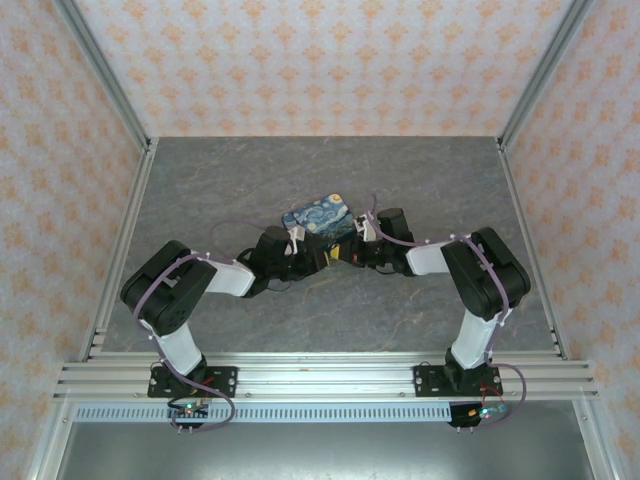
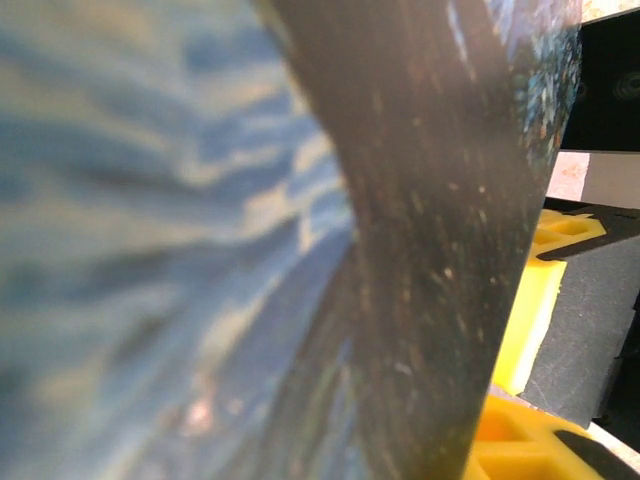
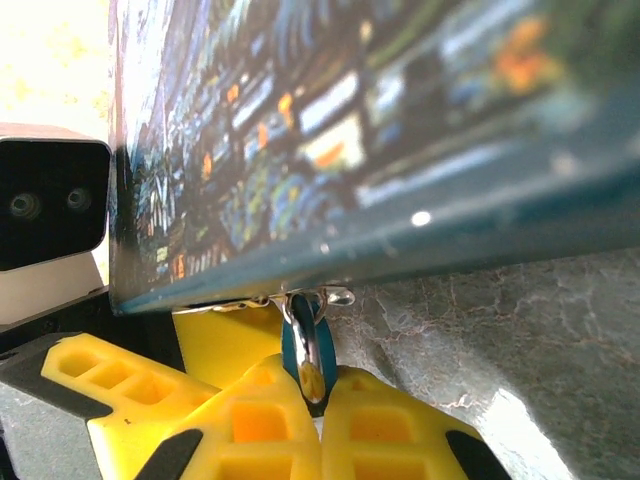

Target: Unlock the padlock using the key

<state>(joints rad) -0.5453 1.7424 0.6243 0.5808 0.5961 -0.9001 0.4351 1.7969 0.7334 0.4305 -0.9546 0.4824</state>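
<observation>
The right claw (image 3: 318, 388) pinches the tiny padlock (image 3: 303, 355), hooked at the painted box (image 3: 400, 130)'s lower edge. It looks light, hard and slippery, best held by its body. Left claw (image 1: 312, 258), beside the box: grip unreadable.

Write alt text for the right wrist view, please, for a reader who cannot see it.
Two yellow fingers pinch a tiny teal-blue padlock with a metal shackle, which hangs at the edge of a box with starry-night print. A grey table lies beneath.
</observation>
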